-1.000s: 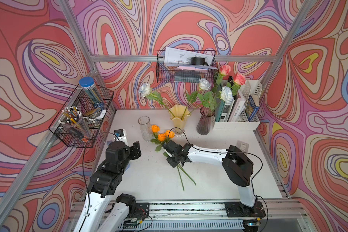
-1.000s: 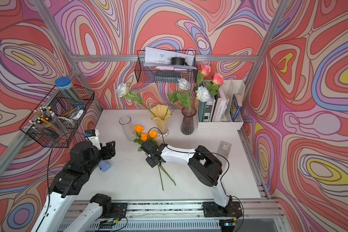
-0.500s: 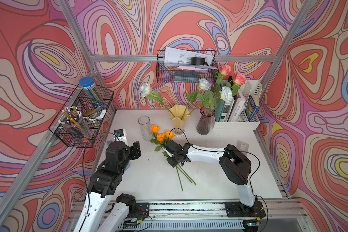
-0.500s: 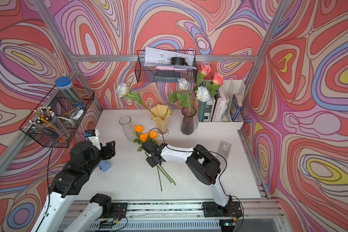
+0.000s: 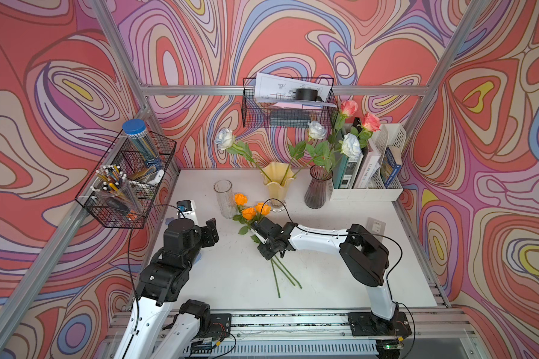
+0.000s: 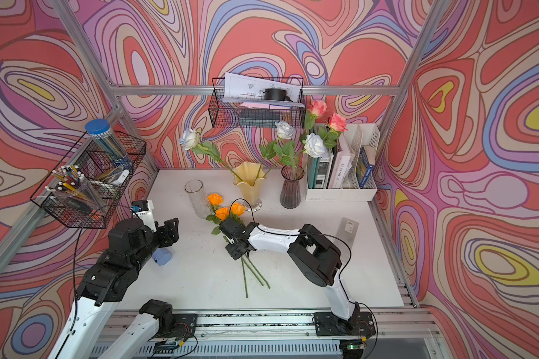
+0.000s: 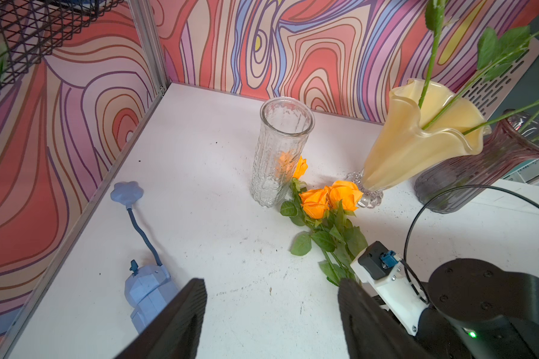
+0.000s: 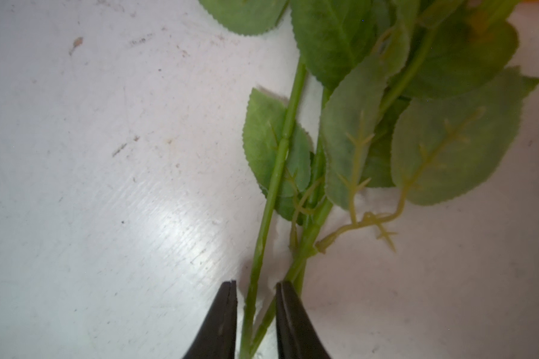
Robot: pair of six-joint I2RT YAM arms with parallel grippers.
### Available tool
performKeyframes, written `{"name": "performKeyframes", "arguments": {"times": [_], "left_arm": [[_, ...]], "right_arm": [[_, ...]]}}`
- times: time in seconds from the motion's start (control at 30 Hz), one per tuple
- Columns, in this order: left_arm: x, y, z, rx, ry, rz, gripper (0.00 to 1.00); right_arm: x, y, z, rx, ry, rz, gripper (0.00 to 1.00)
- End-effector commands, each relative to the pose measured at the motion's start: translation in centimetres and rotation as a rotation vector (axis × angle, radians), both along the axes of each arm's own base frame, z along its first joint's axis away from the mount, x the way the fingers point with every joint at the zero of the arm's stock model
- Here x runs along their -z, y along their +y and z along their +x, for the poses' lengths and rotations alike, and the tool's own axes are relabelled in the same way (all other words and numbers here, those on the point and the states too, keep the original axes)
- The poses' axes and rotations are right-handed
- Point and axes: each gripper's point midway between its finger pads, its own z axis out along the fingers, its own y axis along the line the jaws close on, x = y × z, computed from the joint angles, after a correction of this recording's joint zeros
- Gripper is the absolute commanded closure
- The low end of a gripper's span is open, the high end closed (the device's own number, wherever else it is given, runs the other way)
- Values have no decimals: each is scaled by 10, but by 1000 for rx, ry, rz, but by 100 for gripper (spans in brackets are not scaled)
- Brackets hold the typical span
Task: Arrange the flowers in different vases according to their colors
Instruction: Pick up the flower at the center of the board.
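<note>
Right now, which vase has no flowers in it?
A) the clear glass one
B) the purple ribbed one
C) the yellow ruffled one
A: the clear glass vase stands empty, while green stems rise from the yellow vase and the purple vase, and the orange roses lie on the table.

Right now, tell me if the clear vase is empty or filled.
Empty: the clear vase stands upright with no stems inside; the three orange roses lie beside it.

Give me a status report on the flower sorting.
Left gripper open, empty. Right gripper straddles one stem of the orange roses, grip unconfirmed. Clear vase empty, nothing blocking.
</note>
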Motion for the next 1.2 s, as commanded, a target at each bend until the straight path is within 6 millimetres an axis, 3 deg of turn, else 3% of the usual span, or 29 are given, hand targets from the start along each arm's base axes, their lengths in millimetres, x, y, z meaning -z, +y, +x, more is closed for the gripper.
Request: {"name": "performKeyframes", "arguments": {"times": [0.0,0.43,1.17], "left_arm": [[5,-1,0,3,10,-4,28],[5,-1,1,6,11,-7,28],[4,0,0,4,9,-1,28]], "right_arm": [[1,3,-14,-4,34,10,76],[-36,11,-21,0,-21,36,73],[14,8,-11,5,31,-15,72]]}}
